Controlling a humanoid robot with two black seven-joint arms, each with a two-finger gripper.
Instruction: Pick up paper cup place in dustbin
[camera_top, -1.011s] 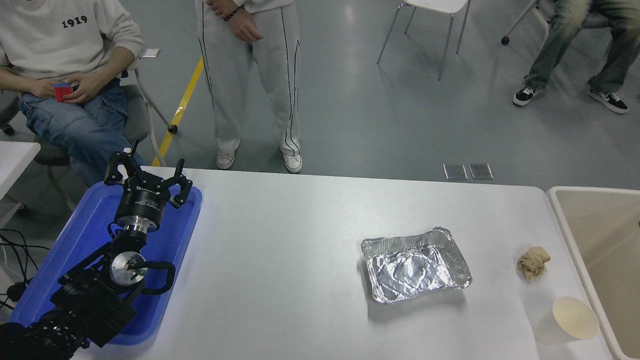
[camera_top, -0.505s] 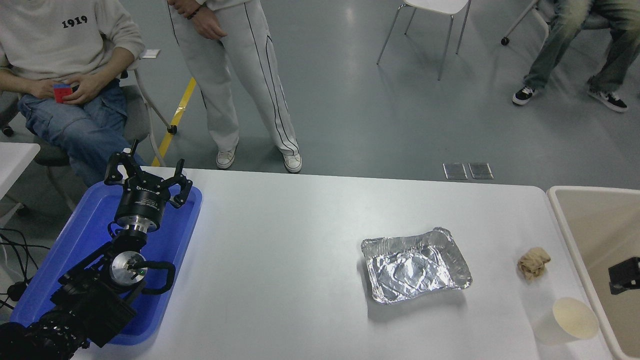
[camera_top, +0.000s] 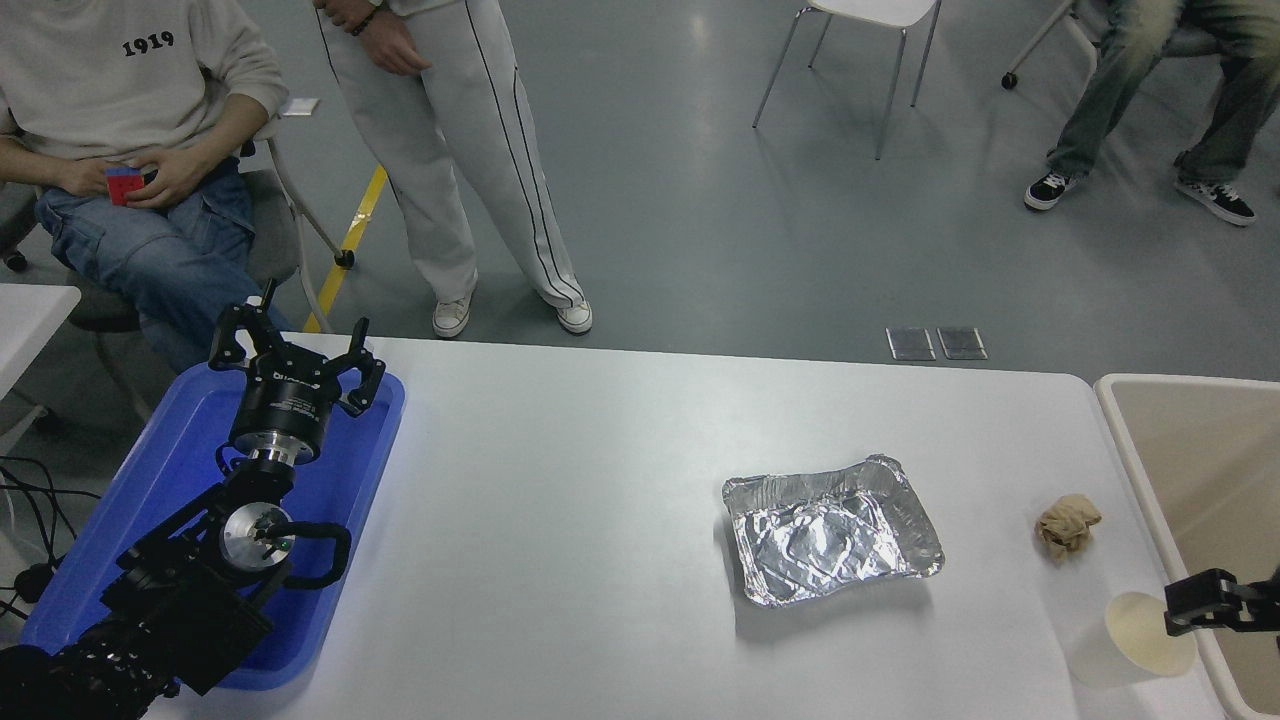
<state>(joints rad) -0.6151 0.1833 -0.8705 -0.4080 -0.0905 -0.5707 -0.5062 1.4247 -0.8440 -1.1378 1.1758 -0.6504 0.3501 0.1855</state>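
While the right gripper (camera_top: 1190, 610) reached in from the table's right edge, the paper cup (camera_top: 1140, 642) stood unheld at the near right corner.

Only one black finger tip of that gripper showed, at the cup's rim on its bin side, so I could not tell whether the pincer was apart or together. The cup stood just beside the dustbin (camera_top: 1130, 440), with the crumpled paper ball (camera_top: 1066, 523) a little farther back and the foil tray (camera_top: 832, 530) well to its left. The cup looked light and thin-walled (likely to crush or tip under a hard squeeze); a gentle hold across the sides just under the stiffer rim seemed safest. The left gripper (camera_top: 290, 350) sat parked over the blue tray (camera_top: 150, 480), fingers spread.
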